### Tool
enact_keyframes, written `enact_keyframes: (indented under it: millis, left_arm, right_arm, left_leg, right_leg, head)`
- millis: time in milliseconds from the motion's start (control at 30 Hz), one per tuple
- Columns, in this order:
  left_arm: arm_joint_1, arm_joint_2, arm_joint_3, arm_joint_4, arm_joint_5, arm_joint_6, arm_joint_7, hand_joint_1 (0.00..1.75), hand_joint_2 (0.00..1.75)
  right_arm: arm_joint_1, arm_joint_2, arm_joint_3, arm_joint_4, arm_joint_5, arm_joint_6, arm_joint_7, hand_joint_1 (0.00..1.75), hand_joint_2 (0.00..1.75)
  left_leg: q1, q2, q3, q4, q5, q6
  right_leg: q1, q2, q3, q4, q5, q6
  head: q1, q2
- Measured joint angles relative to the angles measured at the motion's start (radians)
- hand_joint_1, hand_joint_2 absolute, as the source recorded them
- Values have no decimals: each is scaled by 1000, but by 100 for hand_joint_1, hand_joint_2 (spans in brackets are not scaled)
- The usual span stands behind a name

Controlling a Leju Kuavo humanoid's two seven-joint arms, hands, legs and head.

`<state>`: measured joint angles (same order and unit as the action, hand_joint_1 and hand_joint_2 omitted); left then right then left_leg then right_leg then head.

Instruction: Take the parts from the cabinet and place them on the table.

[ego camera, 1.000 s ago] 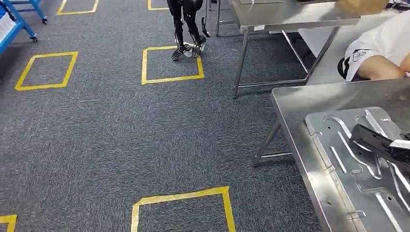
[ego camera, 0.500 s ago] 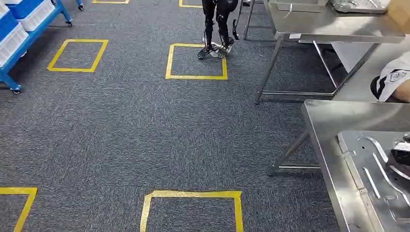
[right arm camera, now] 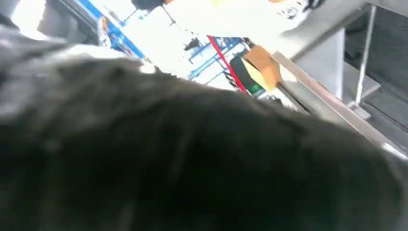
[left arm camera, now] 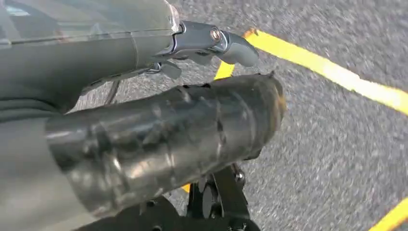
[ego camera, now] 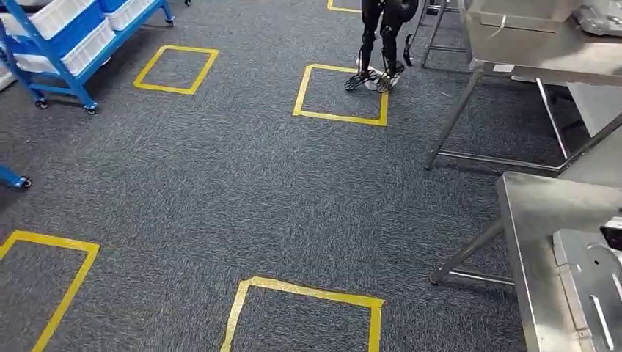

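On table [ego camera: 529,213], part [ego camera: 587,287] (left hand [left arm camera: 120,53] apart).

a: where does the head view look from?
b: from high up, forward and down over the grey carpet [ego camera: 220,191], with a steel table [ego camera: 543,213] at its right edge.
a: and the wrists?
b: the left wrist view sits close behind the left hand [left arm camera: 144,72], low over the same carpet and yellow tape. the right wrist view is blurred, facing a table edge.
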<state>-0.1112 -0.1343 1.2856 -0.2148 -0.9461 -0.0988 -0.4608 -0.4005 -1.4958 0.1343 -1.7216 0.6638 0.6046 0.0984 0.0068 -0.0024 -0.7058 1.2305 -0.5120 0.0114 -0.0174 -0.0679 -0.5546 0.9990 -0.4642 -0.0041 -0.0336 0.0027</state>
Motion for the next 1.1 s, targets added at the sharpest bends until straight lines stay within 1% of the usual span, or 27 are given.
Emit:
enact_keyframes:
  millis: [33, 67, 100, 133, 233, 267, 300, 333, 400, 433, 467, 500, 533, 567, 600, 633, 667, 733, 767, 800, 833, 900, 933, 967, 1033, 1067, 1100]
  left_arm:
    - [0, 0, 0, 0, 0, 0, 0, 0, 0]
    - [0, 1, 0, 0, 0, 0, 0, 0, 0]
    - [-2, 1, 0, 0, 0, 0, 0, 0, 0]
    - [-2, 1, 0, 0, 0, 0, 0, 0, 0]
    - [0, 1, 0, 0, 0, 0, -1, 0, 0]
    - [2, 1, 0, 0, 0, 1, -1, 0, 0]
    - [1, 1, 0, 0, 0, 1, -1, 0, 0]
    - [0, 1, 0, 0, 0, 1, -1, 0, 0]
    - [-2, 1, 0, 0, 0, 3, -1, 0, 0]
    - [-1, 1, 0, 0, 0, 3, -1, 0, 0]
    - [-1, 1, 0, 0, 0, 3, -1, 0, 0]
    - [0, 1, 0, 0, 0, 5, -1, 0, 0]
    - [0, 1, 0, 0, 0, 8, 0, 0, 0]
    - [1, 1, 0, 0, -1, 10, 1, 0, 0]
    - [2, 0, 0, 0, -1, 12, 2, 0, 0]
    - [-1, -1, 0, 0, -1, 13, 3, 0, 0]
    - [-1, -1, 0, 0, -1, 15, 3, 0, 0]
    - [3, -1, 0, 0, -2, 16, 3, 0, 0]
    - [4, 0, 0, 0, -3, 18, 3, 0, 0]
    - [4, 0, 0, 0, -3, 18, 3, 0, 0]
    - [4, 0, 0, 0, -3, 18, 4, 0, 0]
    - [1, -1, 0, 0, -5, 18, 4, 0, 0]
    - [2, -1, 0, 0, -5, 18, 4, 0, 0]
    - [2, 0, 0, 0, -5, 19, 4, 0, 0]
    - [3, 1, 0, 0, -6, 21, 4, 0, 0]
    - [3, 2, 0, 0, -5, 21, 4, 0, 0]
    - [2, 2, 0, 0, -5, 21, 4, 0, 0]
  right_arm:
    - [0, 0, 0, 0, 0, 0, 0, 0, 0]
    - [1, 0, -2, 0, 0, -1, 1, 0, 0]
    - [7, -2, -7, 0, 0, -4, 5, 0, 0]
    - [18, -3, -14, 0, 0, -7, 8, 0, 0]
    - [64, -5, -42, -2, -5, -17, 11, 0, 0]
    - [82, -5, -53, -2, -5, -18, 13, 0, 0]
    - [88, -5, -66, -2, -5, -19, 13, 0, 0]
    - [94, -5, -75, -2, -5, -21, 13, 0, 0]
    - [115, -2, -83, -2, -3, -25, 15, 0, 0]
    - [127, 2, -84, -2, -2, -26, 15, 0, 0]
    - [139, 6, -84, -2, 1, -28, 16, 0, 0]
    - [148, 8, -87, -2, 3, -30, 16, 0, 0]
    - [160, 8, -96, -2, 6, -32, 16, 0, 0]
    - [177, 8, -113, -2, 8, -33, 15, 0, 0]
    - [196, 8, -131, -2, 12, -33, 13, 0, 0]
    - [214, 9, -148, -3, 16, -33, 9, 0, 0]
    - [230, 9, -168, -3, 25, -32, 6, 0, 0]
    - [256, 12, -199, -8, 32, -30, 0, 0, 0]
    - [268, 16, -211, -10, 35, -29, -3, 0, 0]
    - [281, 18, -224, -11, 39, -28, -5, 0, 0]
    - [292, 19, -237, -14, 43, -27, -6, 0, 0]
    - [310, 28, -257, -17, 51, -26, -8, 0, 0]
    - [320, 34, -266, -18, 55, -26, -12, 0, 0]
    - [329, 40, -271, -19, 57, -24, -13, 0, 0]
    - [342, 53, -279, -20, 60, -24, -13, 0, 0]
    - [345, 56, -282, -20, 60, -24, -13, 0, 0]
    - [348, 58, -290, -22, 60, -24, -13, 0, 0]
  left_leg:
    - [1, 12, 49, -89, 40, 0]
    - [1, 39, 99, -180, 67, 1]
    - [-11, 59, 111, -197, 50, 7]
    - [-7, 38, 106, -202, 57, 15]
    - [-11, 12, 103, -208, 64, 33]
    - [-5, 6, 109, -217, 70, 39]
    - [-5, -2, 109, -218, 73, 44]
    - [-5, -10, 106, -217, 73, 46]
    - [-8, -26, 105, -217, 75, 49]
    - [-10, -39, 104, -215, 75, 49]
    - [-12, -49, 104, -214, 75, 49]
    - [-13, -62, 105, -211, 75, 49]
    - [-13, -75, 106, -209, 75, 49]
    - [-13, -86, 106, -207, 75, 48]
    - [-13, -96, 101, -207, 76, 45]
    - [-14, -107, 94, -201, 79, 39]
    - [-9, -118, 87, -205, 83, 32]
    - [-6, -144, 85, -211, 89, 18]
    - [-9, -129, 80, -201, 81, 18]
    - [-15, -69, 69, -177, 59, 13]
    - [-13, -28, 43, -121, 17, 6]
    - [-6, -8, -24, 22, -56, -2]
    - [-4, -6, -50, 80, -73, -6]
    - [-2, -4, -50, 84, -62, -8]
    - [-1, 2, 18, -35, 8, -11]
    - [-2, 19, 69, -124, 45, -9]
    - [-5, 59, 110, -199, 58, -3]
  right_leg:
    - [-2, -10, 1, 4, -3, 4]
    - [-2, -21, 2, 10, -8, 10]
    - [4, -28, -1, 15, -13, 17]
    - [5, -36, -2, 18, -14, 23]
    - [2, -61, 7, 13, -13, 38]
    - [-5, -29, 7, 21, -25, 45]
    - [-9, 27, -9, 58, -57, 46]
    - [-9, 49, -41, 123, -96, 47]
    - [-8, 64, -115, 276, -158, 49]
    - [-8, 65, -136, 316, -161, 49]
    - [-8, 65, -137, 309, -140, 47]
    - [-8, 67, -113, 254, -97, 42]
    - [-7, 75, -74, 167, -46, 37]
    - [-7, 104, -32, 74, -1, 31]
    - [-8, 157, -13, 40, -16, 24]
    - [-6, 157, -15, 22, -11, 23]
    - [-2, 138, -16, 27, -11, 23]
    - [1, 116, -12, 20, -9, 15]
    - [-13, 101, -5, 5, 0, 6]
    - [-9, 86, -1, -3, 2, 4]
    - [-7, 74, -2, -3, 3, -3]
    - [-4, 47, -2, -2, 2, -4]
    - [-3, 33, -3, -1, 2, -4]
    - [-3, 21, -3, -1, 1, -3]
    - [-5, -4, -3, 3, -3, 1]
    - [-5, -14, -1, 7, -6, 5]
    - [-5, -23, 0, 12, -11, 10]
  head:
    - [0, 0]
    - [0, 0]
    - [0, 0]
    - [2, 0]
    - [0, 0]
    - [1, 0]
    - [2, 0]
    - [3, 0]
    - [3, 0]
    - [2, 0]
    - [3, 0]
    - [3, 0]
    - [3, 0]
    - [3, 0]
    - [3, 0]
    - [2, 0]
    - [3, 0]
    - [2, 0]
    - [3, 0]
    - [3, 0]
    - [0, 0]
    - [1, 0]
    - [0, 0]
    - [1, 0]
    - [1, 0]
    - [1, 0]
    - [1, 0]
